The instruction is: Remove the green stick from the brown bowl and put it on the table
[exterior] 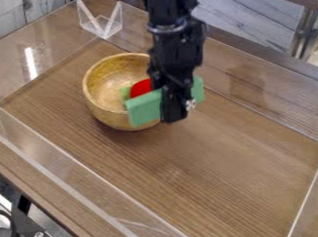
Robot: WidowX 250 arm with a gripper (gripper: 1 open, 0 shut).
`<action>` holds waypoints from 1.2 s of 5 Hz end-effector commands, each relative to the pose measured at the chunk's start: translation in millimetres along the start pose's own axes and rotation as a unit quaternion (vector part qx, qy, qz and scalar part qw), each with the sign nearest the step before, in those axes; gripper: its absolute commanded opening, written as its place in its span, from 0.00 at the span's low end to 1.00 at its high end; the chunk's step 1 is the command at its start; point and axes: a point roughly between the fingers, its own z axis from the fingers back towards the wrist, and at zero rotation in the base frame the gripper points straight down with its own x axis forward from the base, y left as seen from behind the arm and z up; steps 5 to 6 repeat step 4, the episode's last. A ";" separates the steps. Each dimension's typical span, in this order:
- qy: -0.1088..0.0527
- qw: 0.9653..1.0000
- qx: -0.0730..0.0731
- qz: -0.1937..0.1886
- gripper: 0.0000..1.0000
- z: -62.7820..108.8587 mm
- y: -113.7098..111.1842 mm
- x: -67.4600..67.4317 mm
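Observation:
My gripper (172,103) points down at the right rim of the brown bowl (109,91) and is shut on the green stick (153,105). The stick is a flat light-green block, tilted, hanging in front of the bowl's right wall and just above the table (212,183). A red ball (142,87) lies inside the bowl, mostly hidden behind the stick and the gripper.
Low clear plastic walls run round the tabletop; one edge (103,203) crosses the front left. A clear plastic piece (97,19) stands at the back left. Bare wood stretches to the right of and in front of the bowl.

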 end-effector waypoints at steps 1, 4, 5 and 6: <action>-0.011 0.999 0.007 -0.047 0.00 -8.9 0.3 10.2; 0.000 0.993 0.007 -0.120 0.00 -26.0 6.8 22.7; 0.000 0.993 0.007 -0.120 0.00 -26.0 6.8 22.7; 0.000 0.993 0.007 -0.120 0.00 -26.0 6.8 22.7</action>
